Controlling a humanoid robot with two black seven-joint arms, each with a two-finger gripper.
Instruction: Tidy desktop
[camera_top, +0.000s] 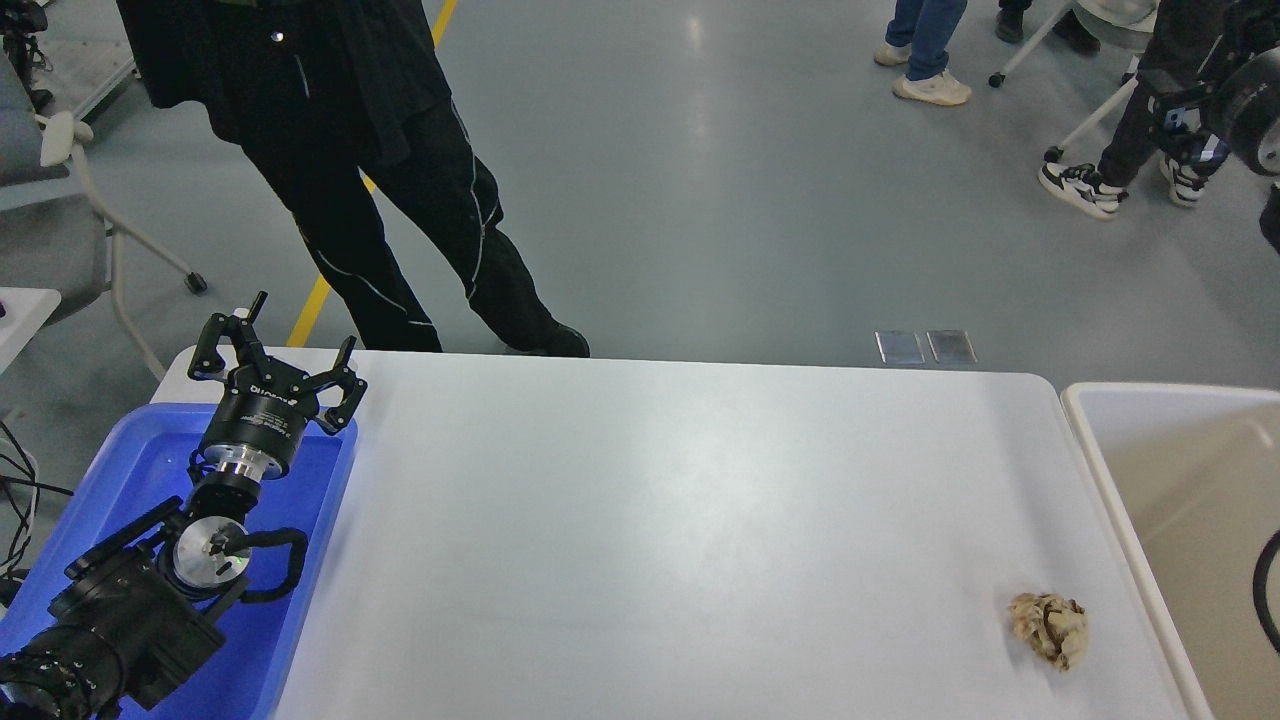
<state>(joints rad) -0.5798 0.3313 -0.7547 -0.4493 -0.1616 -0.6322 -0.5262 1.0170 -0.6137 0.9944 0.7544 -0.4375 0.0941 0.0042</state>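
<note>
The white desktop (700, 520) fills the middle of the head view. A crumpled tan paper ball (1048, 628) lies on it near the front right corner. My left gripper (285, 335) is open and empty, held above the far end of the blue tray (140, 470) at the desktop's left edge, far from the paper ball. Part of my right arm (1250, 110) shows at the upper right edge, high above the floor. Its gripper end (1185, 115) is dark against a person's dark legs, so its fingers cannot be told apart.
A white bin with beige lining (1090, 420) stands against the desktop's right edge. A person in black (400, 200) stands at the far left edge of the table. Other people and chairs are farther back on the grey floor.
</note>
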